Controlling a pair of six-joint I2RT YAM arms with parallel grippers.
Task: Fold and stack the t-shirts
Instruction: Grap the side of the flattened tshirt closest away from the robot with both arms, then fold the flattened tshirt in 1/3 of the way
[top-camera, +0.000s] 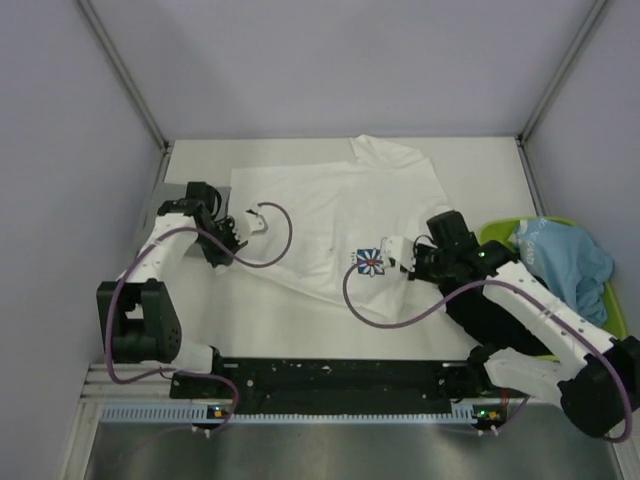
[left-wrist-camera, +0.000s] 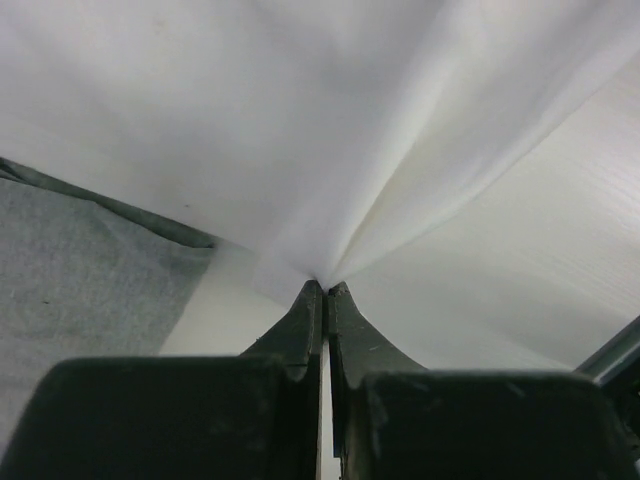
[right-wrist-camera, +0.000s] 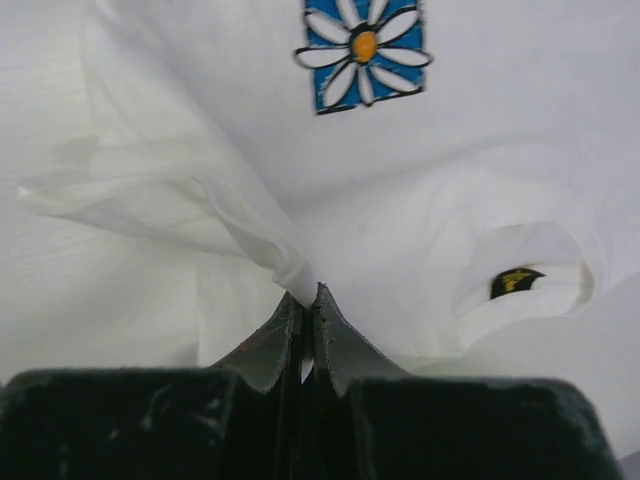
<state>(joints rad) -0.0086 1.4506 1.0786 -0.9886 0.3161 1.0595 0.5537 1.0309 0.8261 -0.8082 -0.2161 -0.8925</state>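
A white t-shirt (top-camera: 330, 215) with a blue flower print (top-camera: 369, 263) lies spread on the table. My left gripper (top-camera: 243, 228) is shut on the shirt's left edge; the left wrist view shows the cloth (left-wrist-camera: 330, 150) pinched at the tips and fanning out. My right gripper (top-camera: 398, 255) is shut on the shirt near the flower print (right-wrist-camera: 362, 48); a bunched fold (right-wrist-camera: 250, 225) runs into the tips. A grey t-shirt (left-wrist-camera: 70, 290) lies under the white one at the left. A light blue t-shirt (top-camera: 565, 262) and a black one (top-camera: 490, 320) lie in the lime-green tray at the right.
The lime-green tray (top-camera: 617, 315) stands at the table's right edge. Grey enclosure walls (top-camera: 300, 60) stand at the back and sides. Purple cables (top-camera: 280, 240) loop over the shirt. A black rail (top-camera: 340, 375) runs along the near edge.
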